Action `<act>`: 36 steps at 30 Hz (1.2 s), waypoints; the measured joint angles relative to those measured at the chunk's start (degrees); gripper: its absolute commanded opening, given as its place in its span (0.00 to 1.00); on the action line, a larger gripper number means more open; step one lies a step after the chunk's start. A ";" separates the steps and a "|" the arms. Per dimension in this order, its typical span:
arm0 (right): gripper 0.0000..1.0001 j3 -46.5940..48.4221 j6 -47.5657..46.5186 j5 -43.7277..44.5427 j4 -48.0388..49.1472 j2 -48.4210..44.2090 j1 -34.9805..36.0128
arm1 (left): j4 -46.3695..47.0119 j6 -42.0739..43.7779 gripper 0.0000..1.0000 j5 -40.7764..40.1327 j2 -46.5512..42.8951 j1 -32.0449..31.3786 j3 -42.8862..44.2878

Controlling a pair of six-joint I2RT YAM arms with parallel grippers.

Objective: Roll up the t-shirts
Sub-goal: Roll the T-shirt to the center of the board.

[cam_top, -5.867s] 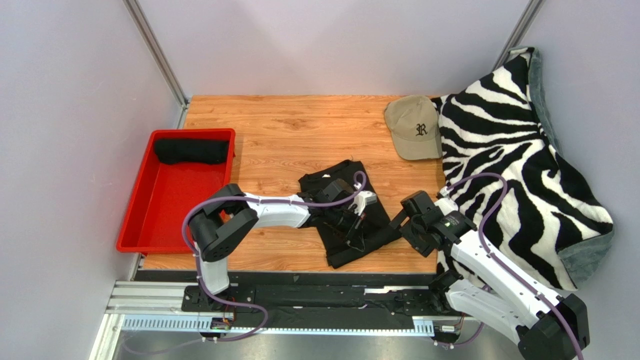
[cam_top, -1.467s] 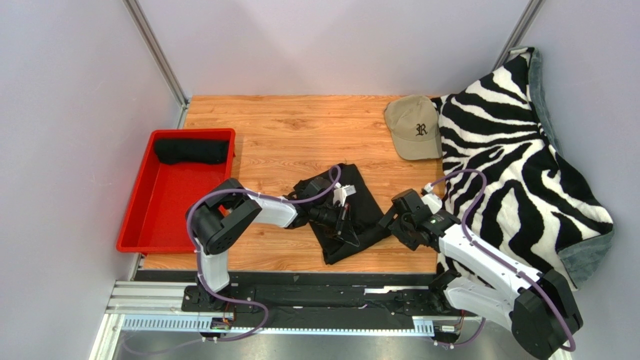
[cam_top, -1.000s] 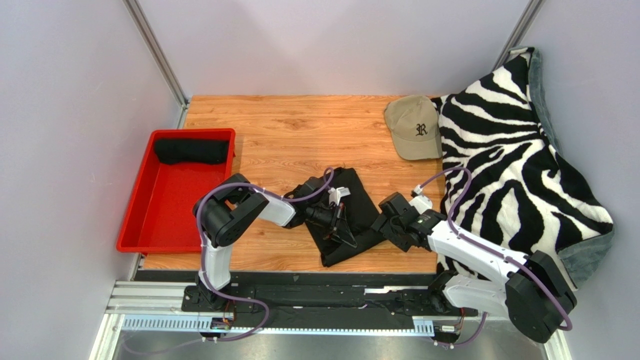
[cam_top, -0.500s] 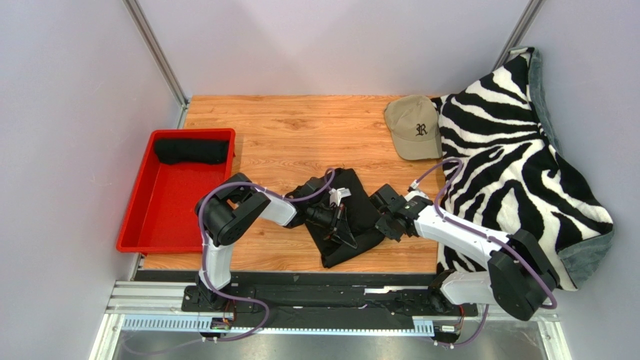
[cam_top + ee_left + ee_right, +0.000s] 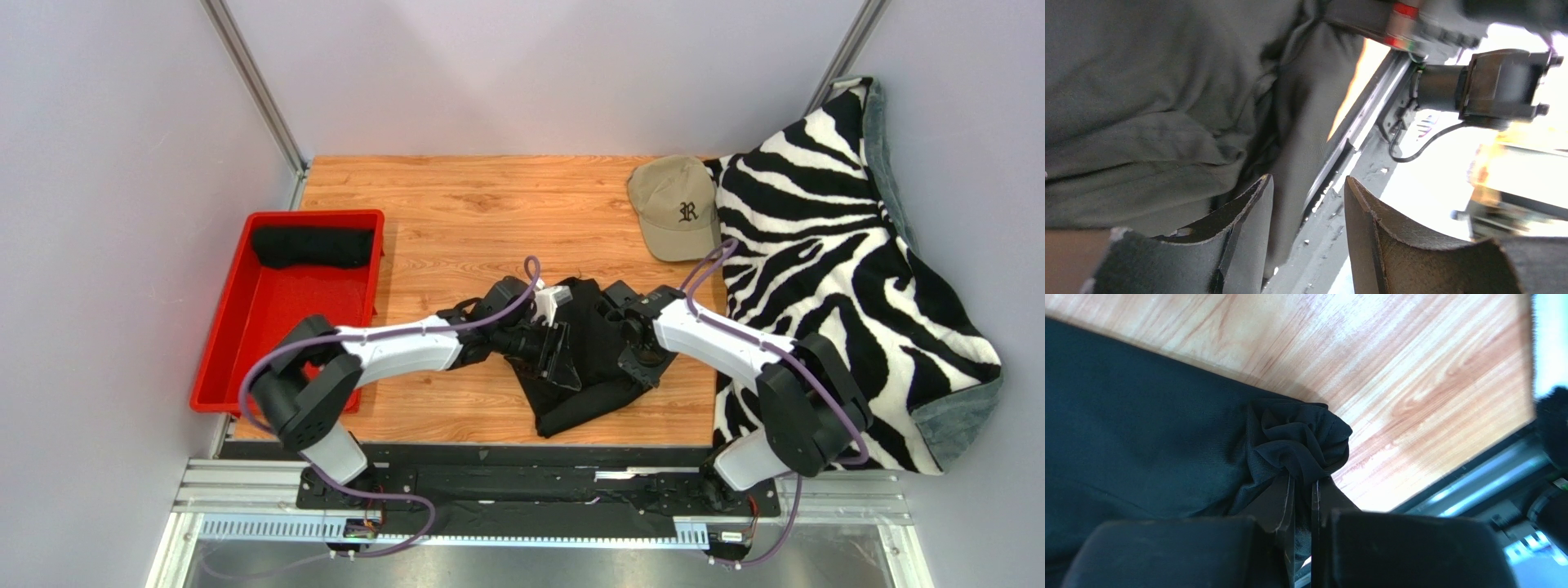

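A black t-shirt (image 5: 586,390) lies crumpled on the wooden table (image 5: 491,221) between my two arms. My left gripper (image 5: 558,353) is raised over the shirt's left part. In the left wrist view the left gripper (image 5: 1308,184) is open, with shirt fabric (image 5: 1168,92) beside and behind its fingers and nothing clamped. My right gripper (image 5: 638,358) is over the shirt's right part. The right wrist view has the right gripper (image 5: 1303,485) shut on a bunched fold of the shirt (image 5: 1303,438). A second black t-shirt (image 5: 313,246) lies rolled at the far end of the red tray (image 5: 225,355).
A tan cap (image 5: 675,208) rests at the table's back right. A zebra-striped blanket (image 5: 846,257) covers the right side. The red tray sits along the left edge. Metal rails (image 5: 491,490) run along the near edge under the arm bases.
My left gripper has opened and let go of the shirt. The right gripper moved left onto the shirt and shut on its edge.
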 measured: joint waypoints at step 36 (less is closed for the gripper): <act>0.25 14.01 -5.92 -3.65 -11.10 17.73 -3.72 | -10.21 37.40 0.07 -69.64 13.66 -37.33 13.40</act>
